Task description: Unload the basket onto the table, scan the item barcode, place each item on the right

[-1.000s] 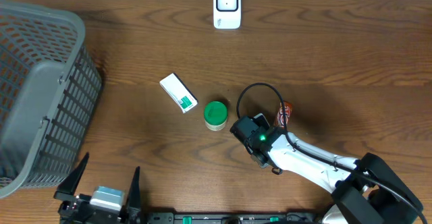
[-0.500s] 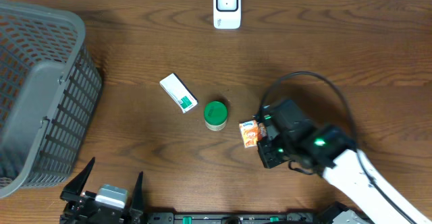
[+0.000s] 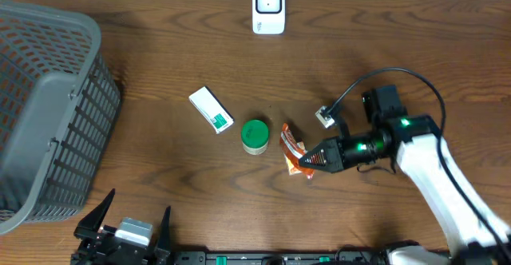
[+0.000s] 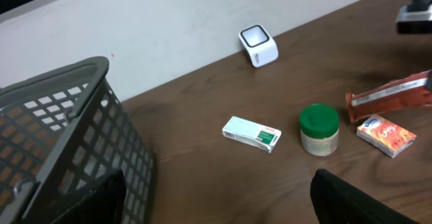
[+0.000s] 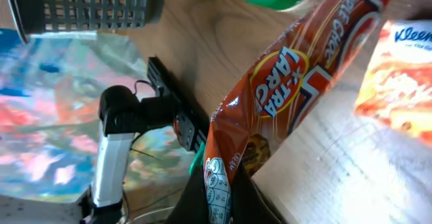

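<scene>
With the right end effector clamped on the snack bar, the bar's long axis seemingly points toward the scanner, well apart across the worktop.

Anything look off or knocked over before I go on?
Nothing spilled or damaged. The snack wrapper is held by one end in the right fingers; the green-lidded jar stands upright and the tissue pack lies flat.

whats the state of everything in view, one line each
right tool: shut on snack bar
snack bar: held by one end, lifted
left tool: open, holding nothing
jar: upright, green lid on
tissue pack: lying flat
white box: lying flat, closed
basket: upright
scanner: standing, nothing held up to it
</scene>
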Robot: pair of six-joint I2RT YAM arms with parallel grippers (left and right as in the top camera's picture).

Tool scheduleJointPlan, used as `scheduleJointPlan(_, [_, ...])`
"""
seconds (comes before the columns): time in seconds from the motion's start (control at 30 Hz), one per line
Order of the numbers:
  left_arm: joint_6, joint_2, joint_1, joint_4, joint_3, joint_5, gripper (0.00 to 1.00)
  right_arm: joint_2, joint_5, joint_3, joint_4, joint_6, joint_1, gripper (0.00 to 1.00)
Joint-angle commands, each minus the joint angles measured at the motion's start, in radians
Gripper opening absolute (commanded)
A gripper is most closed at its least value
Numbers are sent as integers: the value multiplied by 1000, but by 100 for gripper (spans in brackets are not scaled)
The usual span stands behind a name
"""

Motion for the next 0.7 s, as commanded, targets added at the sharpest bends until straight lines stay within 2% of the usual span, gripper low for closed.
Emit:
scheduleJointPlan(0.0, [2, -7, 4, -10, 5, 15, 86, 121, -111, 4, 14, -181, -55, 1])
scheduleJointPlan(0.2, [2, -7, 4, -87, 5, 15, 86, 253, -50, 4, -45, -308, -173, 1])
scheduleJointPlan(0.27, [2, -7, 4, -138, 5, 15, 87, 255, 105, 4, -51, -266, -217, 1])
scheduleJointPlan(0.33, [2, -7, 4, -182, 5, 15, 86, 255, 115, 4, -24, -219, -238, 2])
scheduleJointPlan(0.43, [5, -7, 4, -250, 5, 16, 86, 255, 202, 4, -3, -189, -263, 10])
scheduleJointPlan(0.47, [6, -7, 4, -250, 5, 15, 86, 255, 250, 4, 13, -153, -269, 15])
scheduleJointPlan(0.53, [6, -7, 4, -250, 5, 15, 86, 255, 364, 4, 41, -67, -272, 19])
scheduleJointPlan(0.6, [6, -7, 4, -250, 5, 15, 86, 255, 496, 4, 57, 22, -272, 32])
scheduleJointPlan(0.67, [6, -7, 4, -250, 5, 15, 86, 255, 579, 4, 67, 84, -272, 35])
